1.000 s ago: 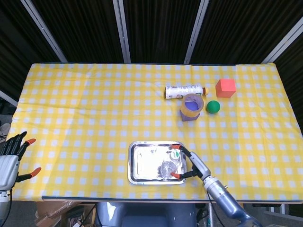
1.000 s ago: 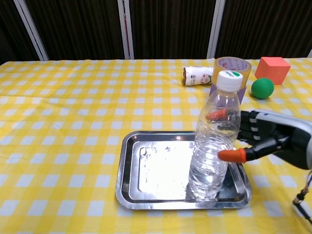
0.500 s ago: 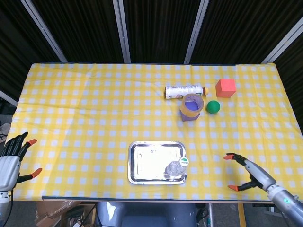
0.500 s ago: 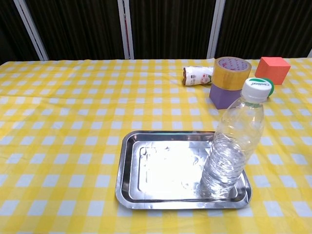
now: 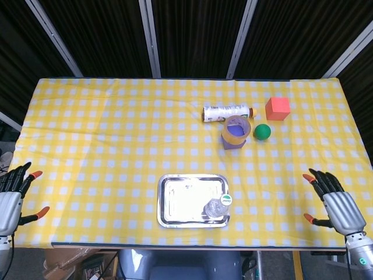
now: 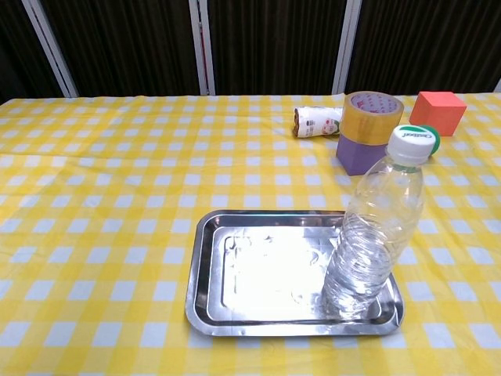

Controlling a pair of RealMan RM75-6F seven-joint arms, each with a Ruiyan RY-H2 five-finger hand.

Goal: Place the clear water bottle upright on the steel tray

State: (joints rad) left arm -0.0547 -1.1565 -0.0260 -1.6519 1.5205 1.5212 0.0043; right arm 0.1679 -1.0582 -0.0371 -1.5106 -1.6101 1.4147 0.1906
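Since a second ago the right robot hand (image 5: 337, 207) has let go and pulled back to the table (image 5: 105, 128) edge, fingers spread; the left robot hand (image 5: 13, 198) rests open. The water bottle (image 6: 376, 235) stands upright in the tray's (image 6: 258, 317) right corner.

Head view overhead, far; chest view low, close — both share tray (image 5: 165, 201).

The steel tray (image 6: 205, 270) is polished metal, bright and mirror-like, with a few smudges on its floor. The clear water bottle (image 6: 374, 235) is thin see-through plastic, ribbed low down, with a smooth opaque cap. A matt woven-looking cloth (image 6: 102, 188), lightly creased, covers the table. The tape roll (image 6: 373, 106) looks glossy; the green ball (image 5: 262, 132) and red cube (image 5: 278, 108) look matt.
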